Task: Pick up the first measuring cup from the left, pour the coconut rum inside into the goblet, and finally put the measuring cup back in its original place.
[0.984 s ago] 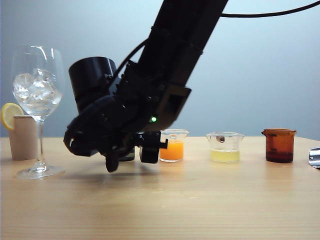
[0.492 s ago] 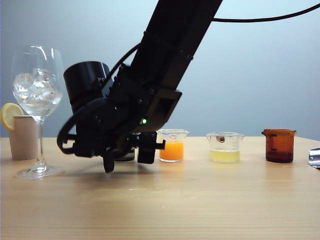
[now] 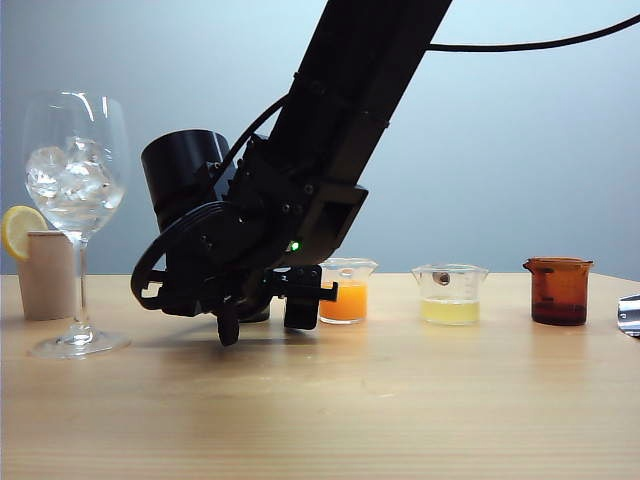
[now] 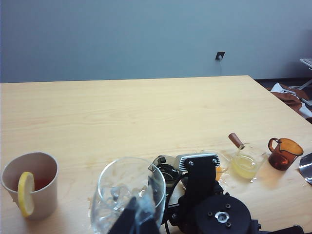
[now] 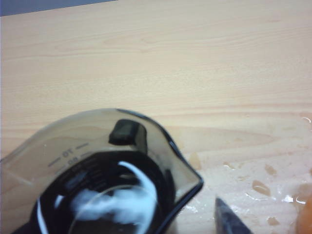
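Right end effector sits low on the tabletop, jaws spread wide around the measuring cup, lined up to clamp; nothing held. Left end effector's state: shut on nothing, held well above the table.

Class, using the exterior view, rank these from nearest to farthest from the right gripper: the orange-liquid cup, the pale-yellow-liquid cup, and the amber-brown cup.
The right gripper, jaws open, hangs low over the table left of the cup row.
1. Clear cup of orange liquid, just to the gripper's right.
2. Clear cup of pale yellow liquid, mid-row.
3. Amber-brown cup, far right.
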Robot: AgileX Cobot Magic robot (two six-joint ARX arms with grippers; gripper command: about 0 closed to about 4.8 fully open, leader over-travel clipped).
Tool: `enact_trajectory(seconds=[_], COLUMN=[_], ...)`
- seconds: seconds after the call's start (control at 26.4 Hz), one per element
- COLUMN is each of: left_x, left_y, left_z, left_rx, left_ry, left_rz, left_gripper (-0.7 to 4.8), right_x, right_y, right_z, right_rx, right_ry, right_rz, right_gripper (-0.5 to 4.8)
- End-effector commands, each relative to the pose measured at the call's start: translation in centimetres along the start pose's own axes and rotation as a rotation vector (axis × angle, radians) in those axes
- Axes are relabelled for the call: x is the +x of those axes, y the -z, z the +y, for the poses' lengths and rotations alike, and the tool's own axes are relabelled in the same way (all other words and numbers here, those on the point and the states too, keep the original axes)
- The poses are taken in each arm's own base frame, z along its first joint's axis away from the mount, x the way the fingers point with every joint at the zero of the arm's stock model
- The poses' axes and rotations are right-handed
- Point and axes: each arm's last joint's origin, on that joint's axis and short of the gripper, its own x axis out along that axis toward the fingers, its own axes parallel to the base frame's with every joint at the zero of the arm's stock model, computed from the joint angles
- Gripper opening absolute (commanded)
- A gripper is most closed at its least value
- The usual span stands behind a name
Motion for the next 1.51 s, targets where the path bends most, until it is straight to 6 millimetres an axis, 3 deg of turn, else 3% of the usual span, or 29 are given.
enact_trajectory(seconds=[0.04, 0.57, 0.72, 1.51], left_x=[-0.12, -0.12, -0.12, -0.12], left_y=[-0.37, -0.37, -0.37, -0.37], left_z=[-0.1, -0.1, -0.1, -0.1], left_rx=[0.009, 0.009, 0.009, 0.009], left_ry=[0.008, 0.008, 0.008, 0.008], left_rz=[-0.025, -0.025, -0.025, -0.025], left_gripper=[-0.05, -0.05, -0.05, -0.05], right_x=[0.1, 0.73, 0.73, 0.93], right_y=[-0.31, -0.2, -0.2, -0.83], right_z=[0.09, -0.05, 0.0, 0.04], right_rx=[0.019, 0.02, 0.017, -0.038], right_ry=[-0.013, -0.035, -0.051, -0.062], right_rz=[-0.006, 0.009, 0.014, -0.03], right_gripper=[3.99, 3.98, 3.64, 3.67])
